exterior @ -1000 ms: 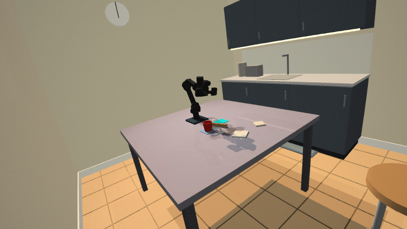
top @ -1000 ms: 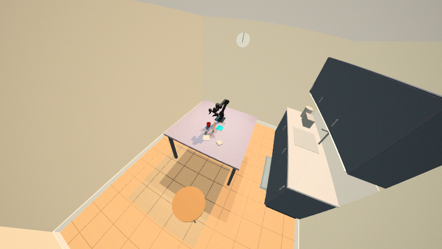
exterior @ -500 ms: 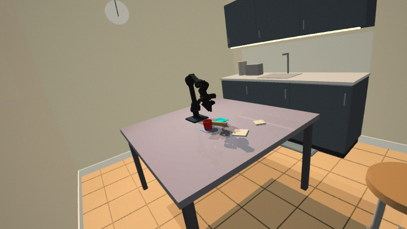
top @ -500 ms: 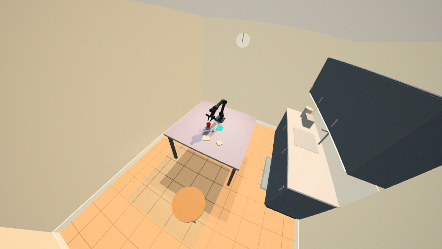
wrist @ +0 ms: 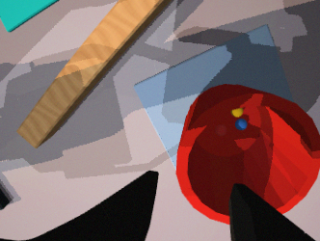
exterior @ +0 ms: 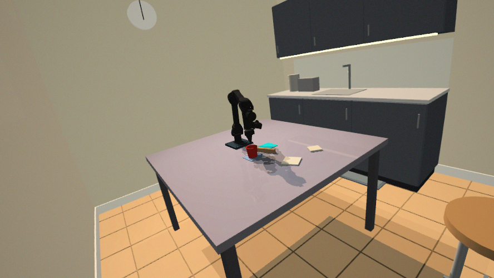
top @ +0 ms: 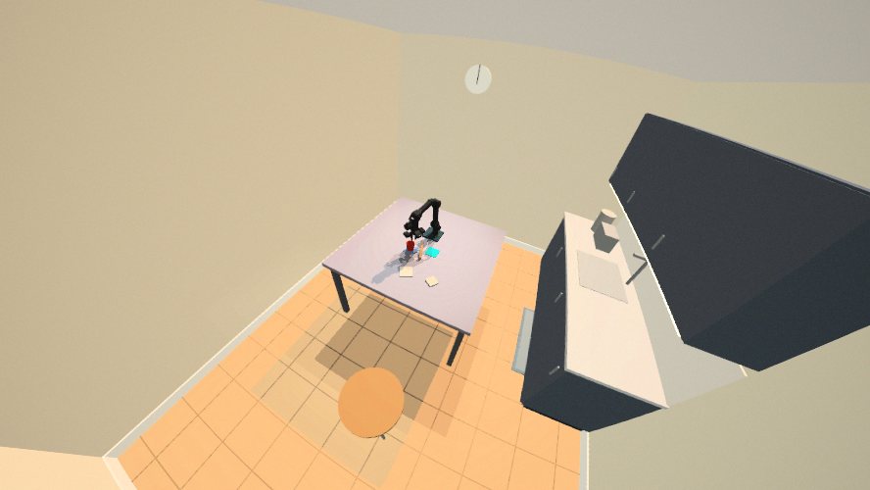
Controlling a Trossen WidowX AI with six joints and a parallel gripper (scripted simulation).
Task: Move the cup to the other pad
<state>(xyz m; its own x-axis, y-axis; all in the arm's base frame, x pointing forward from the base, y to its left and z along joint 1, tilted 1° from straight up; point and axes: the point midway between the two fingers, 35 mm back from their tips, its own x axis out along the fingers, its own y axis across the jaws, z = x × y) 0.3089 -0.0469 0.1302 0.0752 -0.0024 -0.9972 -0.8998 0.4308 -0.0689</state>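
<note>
- See the red cup (top: 410, 245) (exterior: 251, 152) (wrist: 294, 164) upright on the blue pad (exterior: 247, 157) (wrist: 159, 96), at lower right in the wrist view.
- Can spot a yellow marble (wrist: 237, 112) and a blue marble (wrist: 241, 124) inside.
- Find the teal pad (top: 432, 252) (exterior: 268, 145) (wrist: 21, 10) at upper left there, beyond the wooden bar (top: 421, 250) (exterior: 266, 150) (wrist: 87, 67).
- Have the gripper (top: 412, 237) (exterior: 250, 140) (wrist: 194, 187) partly open, holding nothing.

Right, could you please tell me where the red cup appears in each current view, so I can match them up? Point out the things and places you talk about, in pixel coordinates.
Top: the red cup (top: 410, 245) (exterior: 252, 152) (wrist: 197, 193) is just left of center, below the arm.
Exterior: near center, in front of the arm's base.
Wrist: lower right.
Shared landmark: the wooden bar (top: 421, 250) (exterior: 266, 150) (wrist: 92, 65).
</note>
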